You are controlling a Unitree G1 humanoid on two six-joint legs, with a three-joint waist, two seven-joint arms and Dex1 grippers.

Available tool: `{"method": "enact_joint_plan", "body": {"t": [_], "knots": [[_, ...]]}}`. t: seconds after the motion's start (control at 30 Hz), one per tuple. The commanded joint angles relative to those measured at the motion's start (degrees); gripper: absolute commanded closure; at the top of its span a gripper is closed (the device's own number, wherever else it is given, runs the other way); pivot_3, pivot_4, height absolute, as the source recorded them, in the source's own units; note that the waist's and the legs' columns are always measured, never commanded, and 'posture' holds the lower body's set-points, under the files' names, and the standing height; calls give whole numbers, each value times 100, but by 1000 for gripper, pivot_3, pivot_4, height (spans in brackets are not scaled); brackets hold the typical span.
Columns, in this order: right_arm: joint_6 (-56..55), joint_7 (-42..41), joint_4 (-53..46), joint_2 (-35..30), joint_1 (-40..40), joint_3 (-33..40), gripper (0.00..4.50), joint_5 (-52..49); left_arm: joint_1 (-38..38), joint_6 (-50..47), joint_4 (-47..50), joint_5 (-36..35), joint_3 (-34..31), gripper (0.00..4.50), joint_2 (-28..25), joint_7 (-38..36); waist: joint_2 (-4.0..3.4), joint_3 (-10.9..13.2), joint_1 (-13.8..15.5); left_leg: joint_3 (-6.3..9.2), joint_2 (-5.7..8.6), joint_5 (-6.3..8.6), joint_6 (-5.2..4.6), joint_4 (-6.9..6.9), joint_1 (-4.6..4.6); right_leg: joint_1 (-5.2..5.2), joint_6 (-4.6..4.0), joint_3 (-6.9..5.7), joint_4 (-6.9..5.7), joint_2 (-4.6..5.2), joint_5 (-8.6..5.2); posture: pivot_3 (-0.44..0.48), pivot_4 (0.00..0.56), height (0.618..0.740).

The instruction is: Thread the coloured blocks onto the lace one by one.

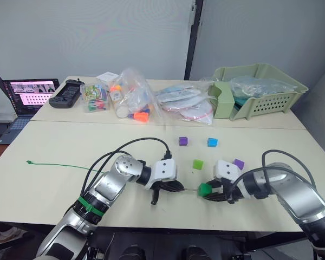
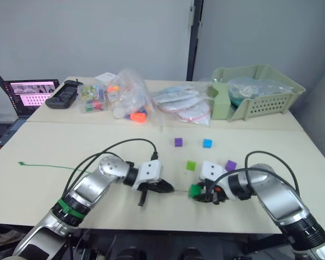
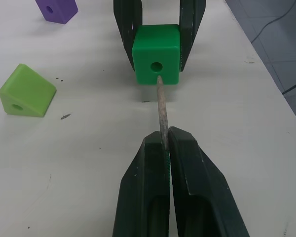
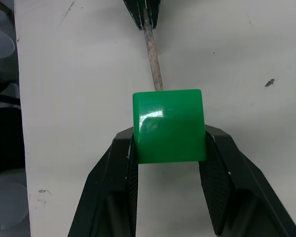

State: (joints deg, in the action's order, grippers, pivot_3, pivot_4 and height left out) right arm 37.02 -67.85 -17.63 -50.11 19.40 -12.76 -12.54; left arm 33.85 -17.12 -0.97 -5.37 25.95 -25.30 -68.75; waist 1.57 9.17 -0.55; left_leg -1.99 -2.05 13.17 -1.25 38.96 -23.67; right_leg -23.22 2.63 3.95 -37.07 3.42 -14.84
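Dark green block (image 3: 155, 61): pinched in right claw (image 4: 168, 148), worktop (image 1: 70, 157) near edge, hole facing lace tip (image 3: 161, 106). Lace (image 1: 57, 164): tip pinched in left claw (image 3: 165, 148), just short of the hole; cord trails toward 9 o'clock. Unthreaded: lime block (image 1: 197, 164), blue block (image 1: 212, 142), two purple blocks (image 1: 183, 141) toward 12 o'clock. Judged: first threading about to begin, four left

blocks (image 1: 197, 164) behind grippers, basket (image 1: 258, 90) far right

Silver metal arms, white wrist housings, black two-fingered tools, looping black cables, green band on left forearm (image 1: 89, 206)
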Motion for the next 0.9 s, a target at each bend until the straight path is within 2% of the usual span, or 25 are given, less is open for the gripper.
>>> {"method": "enact_joint_plan", "body": {"t": [0.03,0.5,0.9], "knots": [[38,62,-179,-28,90,49,3316,-69,128,112,36,3,-3,4500,62,-13,0,0,1,0,0,0,0,0,0,0,0,0,0,0,0,0,150,733],[-106,223,-224,54,112,-232,3316,64,291,189,-285,142,97,4500,367,51,0,0,-2,2,2,0,0,0,-4,-1,1,-1,2,0,-1,0,150,733],[-247,292,-93,85,203,-490,3316,332,673,284,-1187,364,386,4500,1065,170,1,0,2,4,5,0,0,2,-7,-2,2,-1,3,0,-1,0,150,733]]}}
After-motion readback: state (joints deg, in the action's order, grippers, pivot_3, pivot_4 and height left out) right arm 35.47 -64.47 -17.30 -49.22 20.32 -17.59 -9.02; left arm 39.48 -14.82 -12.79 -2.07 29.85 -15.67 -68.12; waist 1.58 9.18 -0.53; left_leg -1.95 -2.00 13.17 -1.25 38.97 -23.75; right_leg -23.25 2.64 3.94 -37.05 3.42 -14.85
